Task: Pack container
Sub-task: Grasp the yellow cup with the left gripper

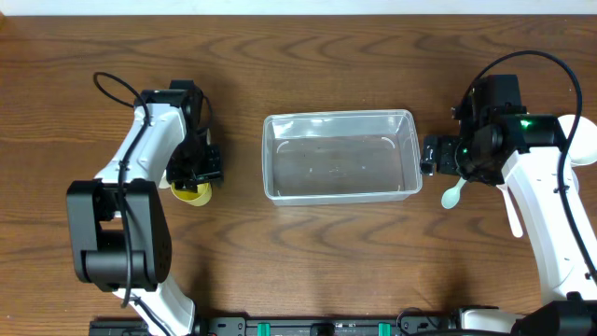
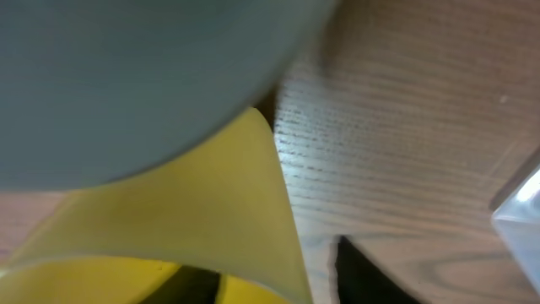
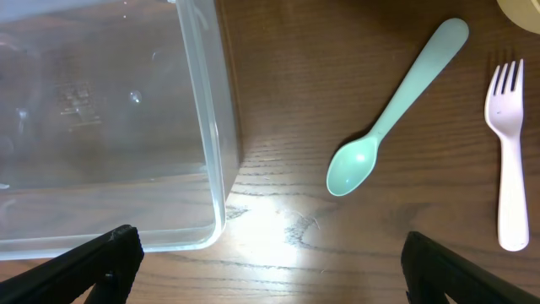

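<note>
The clear container (image 1: pixel 270 159) sits mid-bench, with the right gripper (image 1: pixel 429 155) spread wide just off its right end near a mint spoon (image 3: pixel 403 100), and the left gripper (image 1: pixel 194 175), whose grip I cannot tell, over a yellow cup (image 1: pixel 192 195) toward the left edge.

A clear, see-through rectangular plastic container (image 1: pixel 340 156) with rounded corners and a raised rim sits upright and empty at the centre of a brown wood-grain table (image 1: pixel 298 252), its long sides running left to right, its open top facing the overhead camera.
</note>
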